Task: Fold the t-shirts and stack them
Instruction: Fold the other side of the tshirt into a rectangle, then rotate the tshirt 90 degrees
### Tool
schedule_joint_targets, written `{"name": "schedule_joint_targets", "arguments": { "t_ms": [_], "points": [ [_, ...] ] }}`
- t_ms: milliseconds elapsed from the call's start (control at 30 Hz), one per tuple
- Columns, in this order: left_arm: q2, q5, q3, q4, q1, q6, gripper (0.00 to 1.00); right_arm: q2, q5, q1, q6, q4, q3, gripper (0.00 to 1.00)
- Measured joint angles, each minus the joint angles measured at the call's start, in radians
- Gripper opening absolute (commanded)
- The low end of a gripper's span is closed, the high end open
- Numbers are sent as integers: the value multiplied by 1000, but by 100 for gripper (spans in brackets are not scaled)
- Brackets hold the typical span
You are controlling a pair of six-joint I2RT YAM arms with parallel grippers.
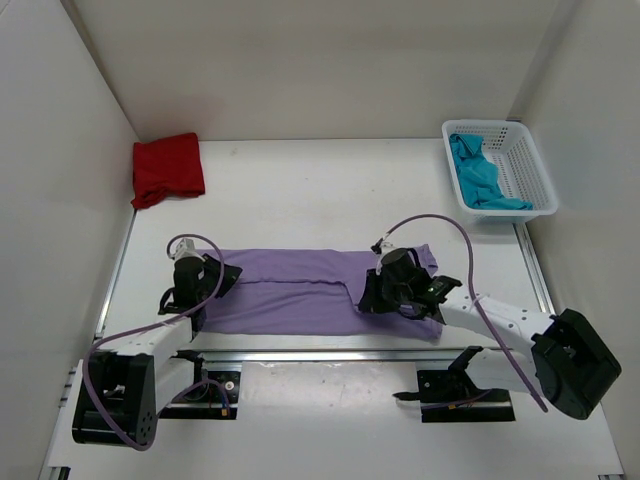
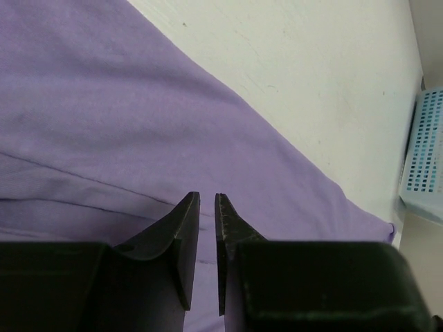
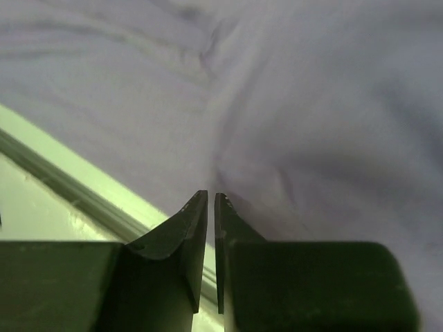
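The purple t-shirt lies spread flat across the near middle of the table, folded lengthwise. My left gripper is at its left end. In the left wrist view its jaws stand nearly together on the purple fabric. My right gripper is over the middle of the shirt's width, right of centre. Its jaws are closed where the cloth puckers. The dark red t-shirt sits folded at the back left. The teal t-shirt lies crumpled in the basket.
A white lattice basket stands at the back right, and its corner shows in the left wrist view. White walls close in the table on three sides. A metal rail runs along the near edge just below the shirt.
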Motion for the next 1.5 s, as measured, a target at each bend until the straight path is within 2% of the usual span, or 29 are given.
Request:
{"name": "schedule_joint_targets", "arguments": {
  "t_ms": [167,300,400,467,600,700,767,867,967,1067,1200,1333,1367,1433,1500],
  "points": [
    [0,1,21,7,-4,-11,27,-42,-11,42,47,-35,-12,11],
    [0,2,64,8,-6,-13,28,-116,-10,21,40,-101,26,13],
    [2,2,87,14,-24,-11,28,-172,-10,-54,21,-88,27,2],
    [7,0,93,16,-47,-8,27,-167,-23,-149,9,-48,6,0],
    [31,-11,111,-3,-138,24,27,-16,-20,-305,-10,30,-15,0],
    [47,-14,145,-35,-240,64,33,138,-6,-347,-18,95,-10,0],
    [73,16,176,-39,-293,90,40,234,-21,-366,-11,135,31,0],
    [118,83,211,-43,-325,121,46,365,-25,-383,-13,201,129,0],
    [155,124,243,-77,-356,161,45,531,-48,-390,-13,216,298,0],
    [182,154,288,-138,-393,211,40,737,-76,-390,-31,164,569,0],
    [195,195,332,-181,-409,254,37,1097,-102,-388,-92,-3,1145,0],
    [196,209,349,-225,-410,277,31,1484,-145,-391,-153,-287,1858,0],
    [196,212,350,-232,-410,281,30,1531,-159,-393,-159,-313,1943,0],
    [197,214,351,-251,-412,291,26,1479,-179,-397,-184,-352,1878,0],
    [197,211,355,-277,-418,299,22,1311,-159,-396,-220,-369,1658,0]
  ]
}}
